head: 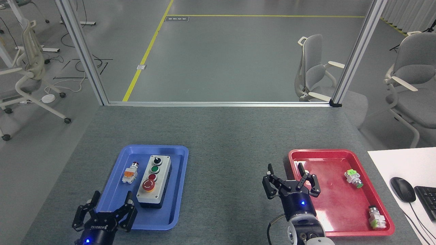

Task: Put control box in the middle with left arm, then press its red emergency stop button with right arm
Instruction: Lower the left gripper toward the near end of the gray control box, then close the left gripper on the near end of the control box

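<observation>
The control box (154,181) lies in the blue tray (177,204) near the worktop's front left, its long side running front to back and the red emergency stop button (149,184) nearest the front edge; a small orange-and-white push-button part (129,172) lies just beside its left side. The left gripper (109,207) hangs over the tray's front left corner with its jaws apart and nothing between them. The right gripper (286,176) stands with jaws apart and empty over the left rim of the red tray (340,207), and the middle (231,170) of the worktop between the trays is bare.
</observation>
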{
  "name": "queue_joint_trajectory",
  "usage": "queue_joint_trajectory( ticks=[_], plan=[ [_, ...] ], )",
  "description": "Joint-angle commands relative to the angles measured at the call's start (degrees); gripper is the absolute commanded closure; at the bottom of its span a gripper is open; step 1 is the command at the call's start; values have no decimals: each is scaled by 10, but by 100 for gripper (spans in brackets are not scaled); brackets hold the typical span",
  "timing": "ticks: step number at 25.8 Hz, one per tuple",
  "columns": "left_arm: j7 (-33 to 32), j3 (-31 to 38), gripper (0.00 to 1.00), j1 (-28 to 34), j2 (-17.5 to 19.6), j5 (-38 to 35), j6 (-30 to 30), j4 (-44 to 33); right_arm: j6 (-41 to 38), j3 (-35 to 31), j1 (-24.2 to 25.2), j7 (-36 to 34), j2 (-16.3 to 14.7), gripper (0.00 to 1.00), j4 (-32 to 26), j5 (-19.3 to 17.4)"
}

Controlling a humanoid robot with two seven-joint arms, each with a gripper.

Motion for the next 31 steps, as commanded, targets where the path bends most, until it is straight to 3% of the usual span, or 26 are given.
queue_joint_trajectory(
  ticks=[1, 11, 25, 31],
  plan=[
    [0, -23, 1, 15, 0, -7, -9, -1, -1, -2, 2, -3, -1, 2, -2, 2],
    [-2, -96, 1, 8, -15, -68, 30, 46, 2, 0, 9, -1, 0, 1, -6, 3],
    [-3, -97, 1, -73, -25, -68, 61, 148, -1, -4, 7, -13, 7, 1, -5, 6],
    [-3, -97, 1, -89, -26, -67, 62, 164, -4, -26, 10, -14, 12, 1, -5, 46]
  ],
)
